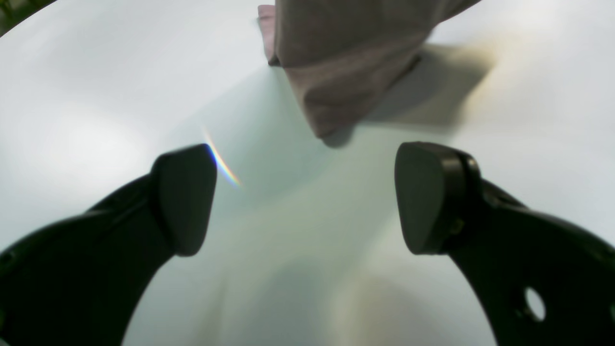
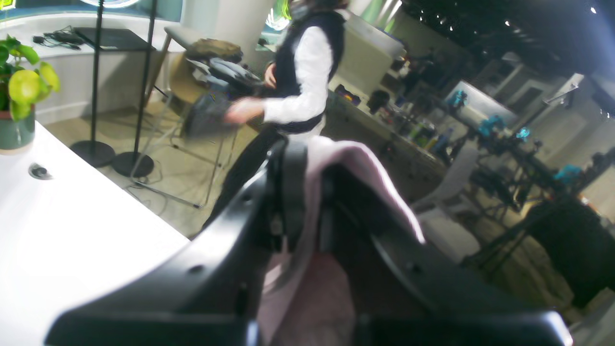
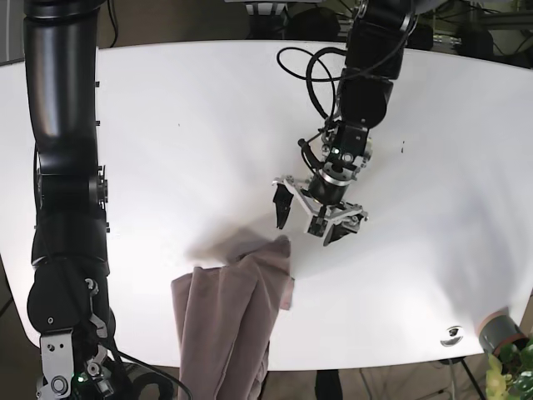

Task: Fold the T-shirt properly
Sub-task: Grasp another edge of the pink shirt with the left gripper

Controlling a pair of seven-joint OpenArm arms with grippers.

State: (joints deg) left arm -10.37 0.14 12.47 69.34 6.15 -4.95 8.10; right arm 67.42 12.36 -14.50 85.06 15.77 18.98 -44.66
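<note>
Right, surface first: a plain white table [image 3: 166,150], glossy enough to throw glare in the left wrist view. In the base view, left to right: the right arm's black column runs down the left edge, the T-shirt [image 3: 229,321] sits at 6 o'clock near the front edge, the left gripper [image 3: 306,218] sits just past its top corner at about 1 o'clock from it, and a potted plant [image 3: 508,358] is at the 4 o'clock corner beside a small round table fitting [image 3: 450,335].

T-shirt: mauve, bunched into a long hanging fold, lower end cut off by the frame.

Left gripper: fingers spread wide, nothing between them; shirt corner just ahead of it, not touching.

Right gripper [image 2: 312,202]: clamped on pink T-shirt cloth, seen only in the right wrist view.

Room behind: a person [image 2: 298,81] in white sleeves and dark vest, blurred, with stands and cluttered benches.
</note>
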